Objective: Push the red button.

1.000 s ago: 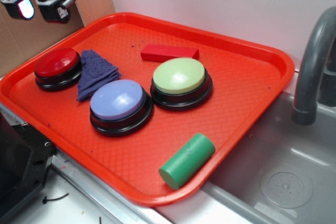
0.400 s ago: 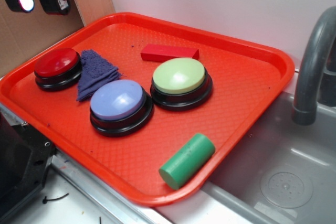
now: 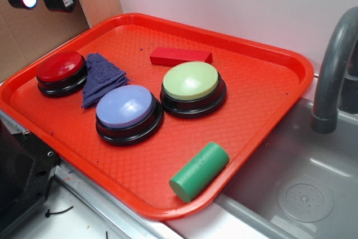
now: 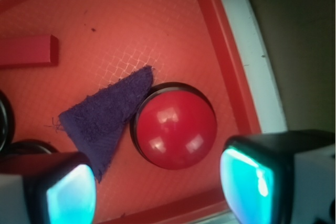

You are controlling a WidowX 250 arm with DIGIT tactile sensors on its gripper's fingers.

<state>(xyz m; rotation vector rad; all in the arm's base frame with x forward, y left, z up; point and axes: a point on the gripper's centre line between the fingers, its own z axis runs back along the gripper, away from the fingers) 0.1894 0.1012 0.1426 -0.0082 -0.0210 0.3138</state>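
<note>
Robot gripper (image 4: pixel 157 190), fingers spread apart & empty, hangs well above the red tray (image 3: pixel 263 110). Red button (image 4: pixel 177 130) sits below, between the fingertips, at tray's edge, w/ a purple cloth (image 4: pixel 105 121) touching its base.

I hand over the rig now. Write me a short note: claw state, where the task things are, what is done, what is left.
Claw: open, holding nothing, high above the tray's left end.
Red button: left end of the tray, against the purple cloth. In the wrist view it sits between the fingers.
Done: claw roughly lined up over the button; no contact.
Left: descend, press the dome, lift off.
</note>
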